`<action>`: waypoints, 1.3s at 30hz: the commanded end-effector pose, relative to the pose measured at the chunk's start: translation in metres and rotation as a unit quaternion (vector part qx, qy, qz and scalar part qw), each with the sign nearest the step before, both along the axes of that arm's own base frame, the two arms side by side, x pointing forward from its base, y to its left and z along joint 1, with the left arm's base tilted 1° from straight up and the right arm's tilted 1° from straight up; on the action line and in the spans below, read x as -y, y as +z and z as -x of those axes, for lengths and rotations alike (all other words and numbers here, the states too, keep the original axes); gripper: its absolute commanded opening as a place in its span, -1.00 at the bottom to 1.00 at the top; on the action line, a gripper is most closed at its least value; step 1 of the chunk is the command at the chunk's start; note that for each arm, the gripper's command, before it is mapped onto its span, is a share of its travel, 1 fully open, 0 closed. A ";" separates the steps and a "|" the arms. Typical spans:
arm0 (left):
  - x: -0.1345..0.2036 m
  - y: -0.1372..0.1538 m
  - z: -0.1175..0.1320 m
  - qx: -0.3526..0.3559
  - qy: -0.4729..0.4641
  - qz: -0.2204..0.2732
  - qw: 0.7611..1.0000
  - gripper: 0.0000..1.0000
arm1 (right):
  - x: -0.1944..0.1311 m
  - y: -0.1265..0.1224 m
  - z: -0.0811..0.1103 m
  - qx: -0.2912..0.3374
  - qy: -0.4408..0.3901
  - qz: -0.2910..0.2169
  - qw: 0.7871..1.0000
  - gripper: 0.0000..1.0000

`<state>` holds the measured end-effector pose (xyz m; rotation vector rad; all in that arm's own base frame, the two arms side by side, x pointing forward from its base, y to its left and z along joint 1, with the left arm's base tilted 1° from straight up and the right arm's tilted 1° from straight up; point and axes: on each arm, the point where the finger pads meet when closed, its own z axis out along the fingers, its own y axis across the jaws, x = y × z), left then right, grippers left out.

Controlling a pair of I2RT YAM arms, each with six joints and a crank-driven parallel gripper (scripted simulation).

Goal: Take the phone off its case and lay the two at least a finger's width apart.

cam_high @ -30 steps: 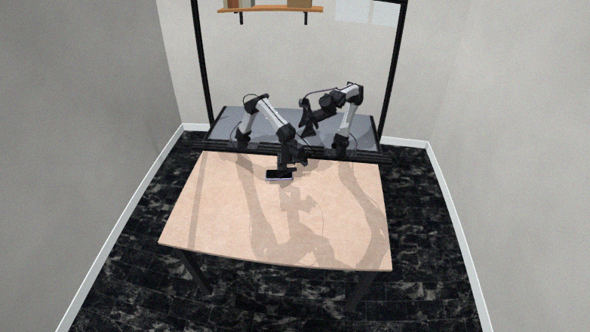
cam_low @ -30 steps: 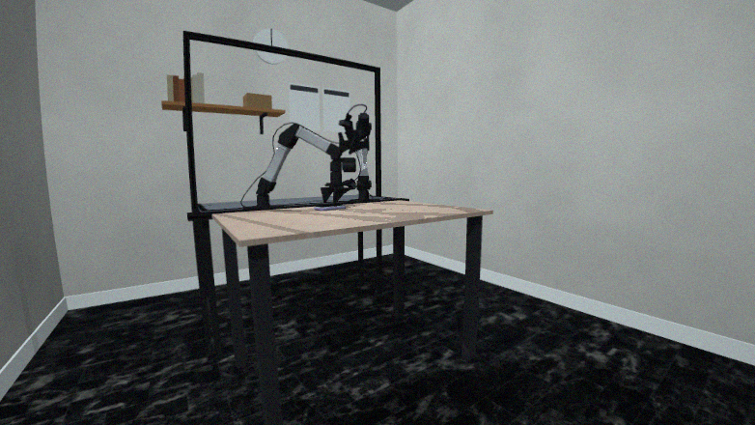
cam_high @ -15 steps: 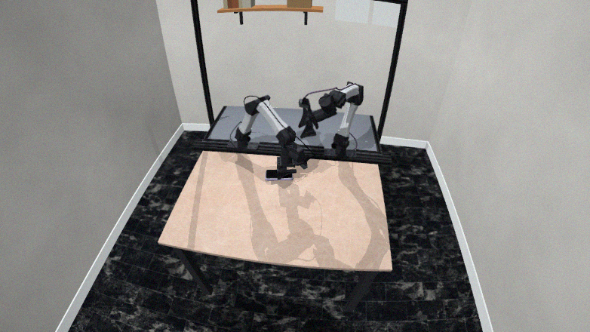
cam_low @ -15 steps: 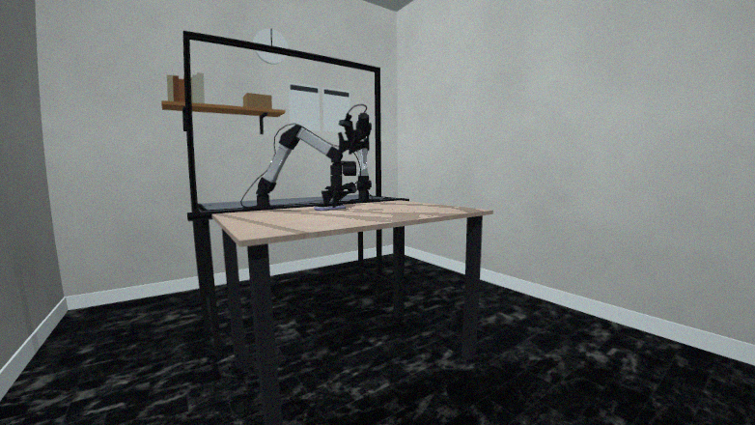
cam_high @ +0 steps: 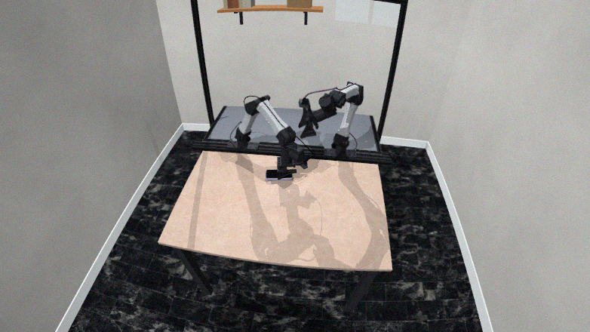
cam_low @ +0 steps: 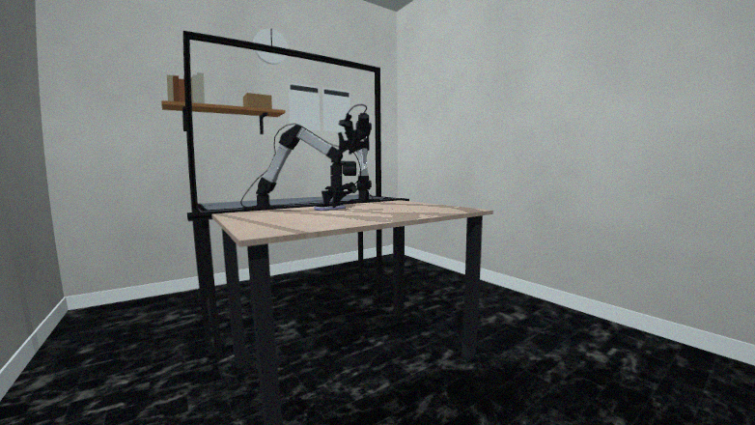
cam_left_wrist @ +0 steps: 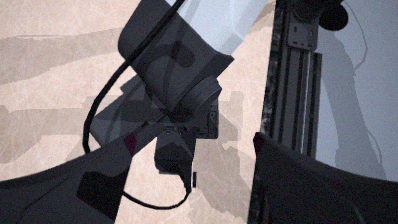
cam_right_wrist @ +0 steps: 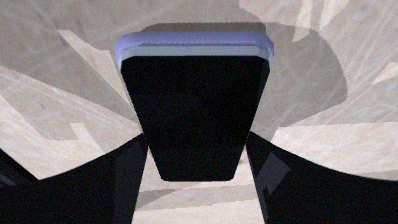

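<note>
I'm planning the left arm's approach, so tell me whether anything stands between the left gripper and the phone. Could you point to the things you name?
Yes: the right arm (cam_high: 274,115) (cam_low: 317,142) (cam_left_wrist: 170,65) does. Its wrist blocks the view from the left gripper (cam_high: 305,128) (cam_low: 351,143) (cam_left_wrist: 194,141), and its fingers flank the phone (cam_high: 271,173) (cam_right_wrist: 195,110).
</note>
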<state>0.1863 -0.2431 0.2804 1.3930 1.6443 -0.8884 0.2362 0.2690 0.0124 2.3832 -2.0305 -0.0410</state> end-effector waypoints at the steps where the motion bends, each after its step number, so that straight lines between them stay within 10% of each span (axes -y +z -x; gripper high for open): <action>1: 0.000 0.006 0.000 0.006 0.001 0.006 1.000 1.00 | -0.002 0.013 -0.001 0.001 -0.002 -0.013 1.000 0.23; 2: 0.000 0.006 0.000 0.006 0.001 0.006 1.000 1.00 | -0.003 0.017 -0.003 0.004 -0.003 -0.017 1.000 -0.02; 6: 0.000 0.006 0.000 0.006 0.001 0.006 1.000 1.00 | -0.003 0.023 -0.003 0.005 -0.003 -0.019 1.000 0.96; 22: 0.000 0.006 0.000 0.006 0.001 0.006 1.000 1.00 | 0.002 -0.003 0.000 0.005 -0.008 -0.003 1.000 1.00; 32: 0.000 0.006 0.000 0.006 0.001 0.006 1.000 1.00 | 0.002 0.004 0.002 0.003 -0.008 -0.004 1.000 0.23; 36: 0.000 0.006 0.000 0.006 0.001 0.006 1.000 1.00 | -0.001 0.013 0.000 0.008 -0.007 -0.012 1.000 0.98; 39: -0.002 0.012 0.002 0.032 -0.006 -0.002 0.999 1.00 | 0.003 0.019 0.002 0.006 -0.007 0.000 1.000 1.00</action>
